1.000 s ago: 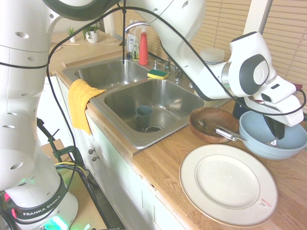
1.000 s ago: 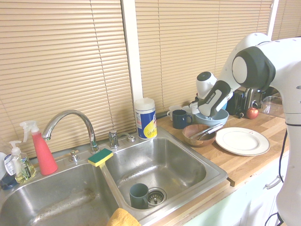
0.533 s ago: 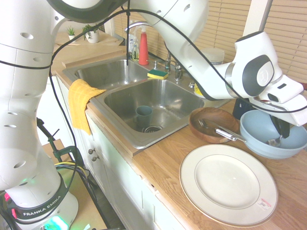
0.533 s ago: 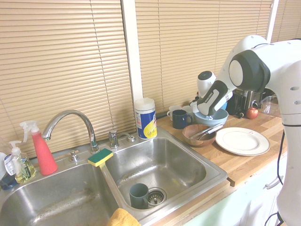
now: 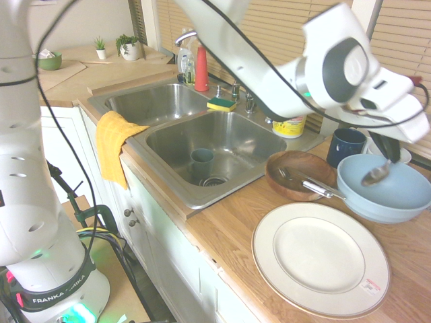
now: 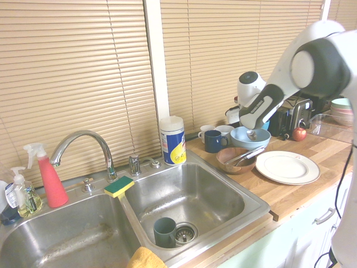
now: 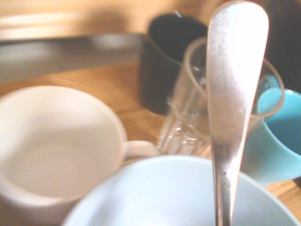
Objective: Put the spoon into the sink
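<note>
My gripper (image 5: 386,156) is shut on the handle of the slim silvery spoon (image 5: 375,175). The spoon hangs bowl-down just above the light blue bowl (image 5: 384,196) at the right of the counter. From the other side, the gripper (image 6: 254,127) holds the spoon (image 6: 252,134) over the same bowl (image 6: 245,139). Up close, the spoon (image 7: 233,94) rises in front of the blue bowl's rim (image 7: 178,197). The double-basin steel sink (image 5: 249,145) lies well to the left, a wooden bowl between it and the gripper.
A wooden bowl (image 5: 291,168) with a thicker-handled utensil (image 5: 313,186) sits beside the sink. A large white plate (image 5: 320,259) lies near the counter edge. A grey cup (image 5: 201,161) stands by the drain. A dark mug (image 5: 345,145), white cup (image 7: 56,150) and glass (image 7: 193,117) crowd behind the blue bowl.
The gripper has risen out of the blue bowl with the spoon in it; the wrist and forearm have swung upward.
</note>
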